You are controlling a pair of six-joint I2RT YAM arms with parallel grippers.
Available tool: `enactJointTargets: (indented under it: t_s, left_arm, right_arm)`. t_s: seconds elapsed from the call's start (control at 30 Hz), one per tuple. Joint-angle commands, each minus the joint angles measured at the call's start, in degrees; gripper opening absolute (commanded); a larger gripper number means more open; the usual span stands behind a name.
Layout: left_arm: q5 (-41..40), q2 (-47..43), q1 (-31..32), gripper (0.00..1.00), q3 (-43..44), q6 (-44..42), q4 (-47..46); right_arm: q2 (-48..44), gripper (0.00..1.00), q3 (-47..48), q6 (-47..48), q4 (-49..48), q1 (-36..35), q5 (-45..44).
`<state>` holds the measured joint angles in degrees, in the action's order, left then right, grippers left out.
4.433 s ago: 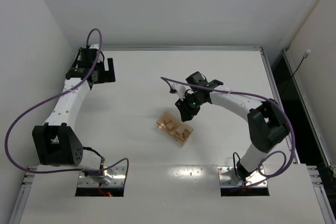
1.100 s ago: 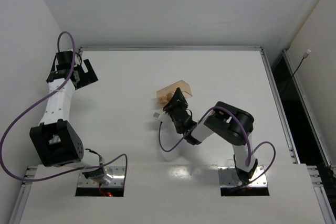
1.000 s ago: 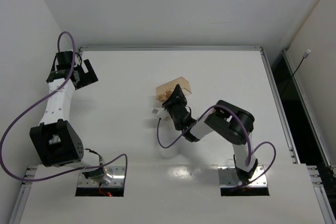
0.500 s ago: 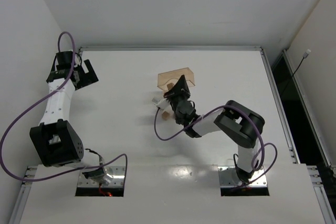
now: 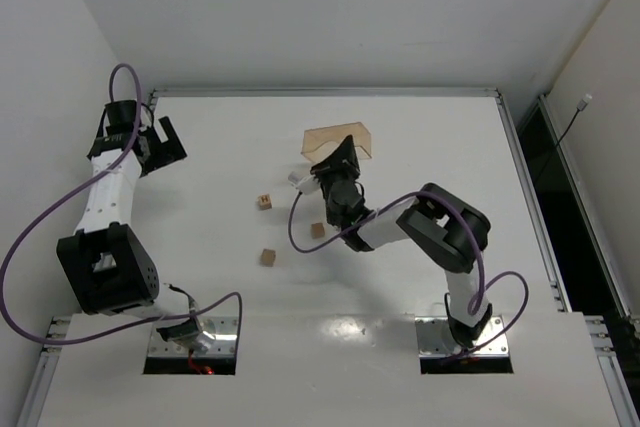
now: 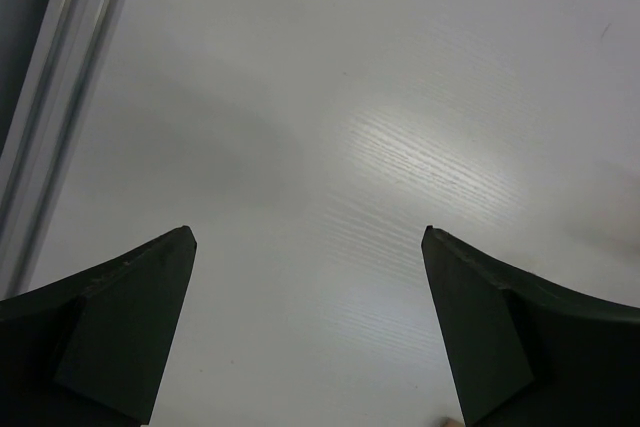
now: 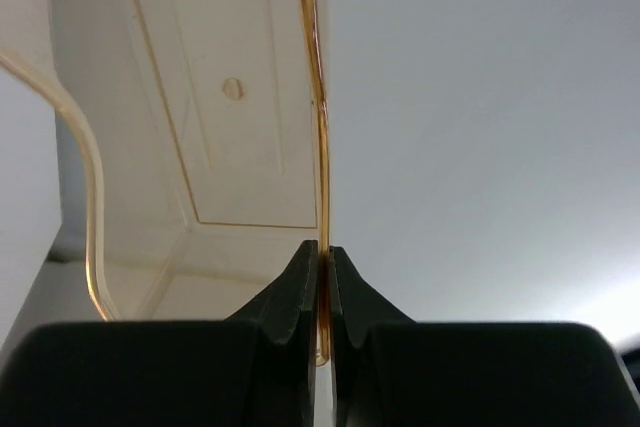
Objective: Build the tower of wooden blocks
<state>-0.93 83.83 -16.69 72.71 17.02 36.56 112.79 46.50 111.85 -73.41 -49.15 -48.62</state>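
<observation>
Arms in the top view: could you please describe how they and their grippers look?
The left arm and right arm have white links, black joints and looping purple cables. The left gripper and right gripper are black with tapered fingers.

The white table [image 5: 430,137] bears three scattered wood blocks [image 5: 268,257].

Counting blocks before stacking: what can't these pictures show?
Top view: three wood blocks show; a fourth could hide under the right arm or tray. Most of their face marks are too small.
Right wrist view: right gripper shut on the tray wall; frame edges cut the tray off.
Left wrist view: open left gripper, table and its edge rail; only a sliver of one block in frame.
</observation>
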Motion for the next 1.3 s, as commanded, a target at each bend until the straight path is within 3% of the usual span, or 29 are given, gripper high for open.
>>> enactJointTargets:
  t_s: [0.0, 0.1, 0.13, 0.2, 0.27, 0.3, 0.43, 0.53, 0.67, 1.03, 1.27]
  left_arm:
    - [1.5, -3.2, -0.9, 0.95, -2.8, -0.9, -1.8]
    - [2.9, -3.9, -0.9, 0.95, -3.5, -1.5, -2.5]
    - [4.0, -3.9, -0.9, 0.95, -3.5, -2.1, -2.5]
    - [5.6, -3.9, -0.9, 0.95, -3.5, -2.8, -2.5]
    - [8.2, -3.9, -0.9, 0.95, -4.1, -3.4, -2.5]
    - [9.9, -3.4, -0.9, 0.95, -4.1, -4.1, -2.5]
    - [16.6, -1.2, -0.9, 0.94, -3.4, -6.4, -2.5]
    - [17.2, 1.2, -0.3, 0.94, -2.8, -6.9, -1.1]
    - [17.2, 1.2, -0.3, 0.94, -2.2, -6.9, -1.1]
    - [17.2, 2.7, -0.3, 0.94, -2.2, -7.4, -1.1]
    - [17.2, 4.4, 0.3, 0.94, -2.2, -7.4, -1.7]
  right_arm:
    - [1.0, 0.0, 12.4, -4.5, -20.8, 4.1, -11.4]
    - [-2.6, 0.0, 16.9, -26.8, 8.5, 6.9, -19.6]
    - [-6.1, 0.0, 19.3, -51.8, 41.6, 8.6, -19.0]
    - [-6.9, 0.0, 35.4, -77.0, 78.8, 11.2, -5.7]
    - [-2.3, 0.0, 49.2, -90.9, 104.6, 16.2, 5.3]
    - [-1.4, 0.0, 51.4, -91.6, 108.6, 17.4, 15.5]
    - [0.0, 0.0, 53.5, -91.6, 118.6, 20.6, 35.9]
    - [2.5, 0.0, 52.8, -91.1, 121.3, 22.1, 42.3]
    - [4.5, 0.0, 50.7, -93.0, 117.8, 27.2, 43.8]
    - [13.5, 0.0, 64.1, -109.2, 118.7, 47.4, 51.0]
    - [17.8, 0.0, 68.0, -111.2, 119.8, 55.1, 50.4]
